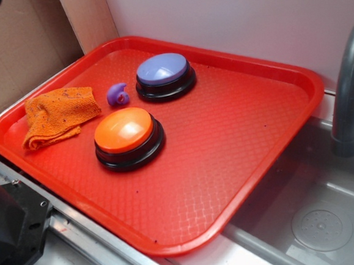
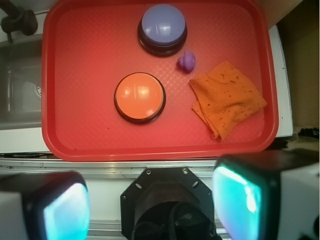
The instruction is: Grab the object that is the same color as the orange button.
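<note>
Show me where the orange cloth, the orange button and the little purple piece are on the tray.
orange cloth [image 2: 227, 97]: wrist view, middle of the folded fabric.
orange button [image 2: 139, 95]: wrist view, centre of the glossy dome.
purple piece [image 1: 117, 95]: exterior view, on its curved body, between the cloth and the purple button.

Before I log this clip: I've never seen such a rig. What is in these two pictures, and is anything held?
It is a small robot arm. One picture looks from the side; the other from a camera on the wrist, looking down past the gripper, whose two fingers stand apart and hold nothing. A red tray beside a sink carries an orange button, a purple button, a small purple piece and an orange cloth. The cloth matches the orange button.
</note>
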Motion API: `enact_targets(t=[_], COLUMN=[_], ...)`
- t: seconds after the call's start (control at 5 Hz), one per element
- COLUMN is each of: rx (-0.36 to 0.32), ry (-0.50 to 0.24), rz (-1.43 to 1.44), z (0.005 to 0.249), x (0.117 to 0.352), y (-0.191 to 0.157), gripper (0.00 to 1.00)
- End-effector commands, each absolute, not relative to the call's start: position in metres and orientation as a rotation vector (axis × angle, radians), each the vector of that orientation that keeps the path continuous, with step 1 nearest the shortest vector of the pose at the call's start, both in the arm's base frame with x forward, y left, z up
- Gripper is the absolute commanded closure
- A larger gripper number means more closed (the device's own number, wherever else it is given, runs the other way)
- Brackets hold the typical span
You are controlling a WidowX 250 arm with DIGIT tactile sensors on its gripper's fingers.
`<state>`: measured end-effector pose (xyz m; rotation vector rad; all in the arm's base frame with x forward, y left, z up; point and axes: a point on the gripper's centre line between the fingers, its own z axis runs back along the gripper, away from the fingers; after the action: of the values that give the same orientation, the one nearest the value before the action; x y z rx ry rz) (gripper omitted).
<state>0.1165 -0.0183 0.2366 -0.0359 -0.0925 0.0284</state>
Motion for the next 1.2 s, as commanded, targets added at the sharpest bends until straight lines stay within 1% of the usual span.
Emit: enact_targets(t=[0.0,0.2,0.4,0.6,0.8,1.0], rx=[-0.036,-0.042,-0.072,-0.066,-0.09,-0.099], ry=[-0.092,-0.096,-0.117,-0.132,-0.149,-0.128], rz=[0.028,0.177,0.401,0.607,0.859,1.081], z=[0.237,0.23,0.216,0.197,0.178,0.153], x=[0.116,0.119,0.126,0.131,0.129,0.134], y=[-0.018,-0.009,0.008,0.024,0.043,0.064], gripper=[0.0,0.0,0.0,0.0,0.0,0.0])
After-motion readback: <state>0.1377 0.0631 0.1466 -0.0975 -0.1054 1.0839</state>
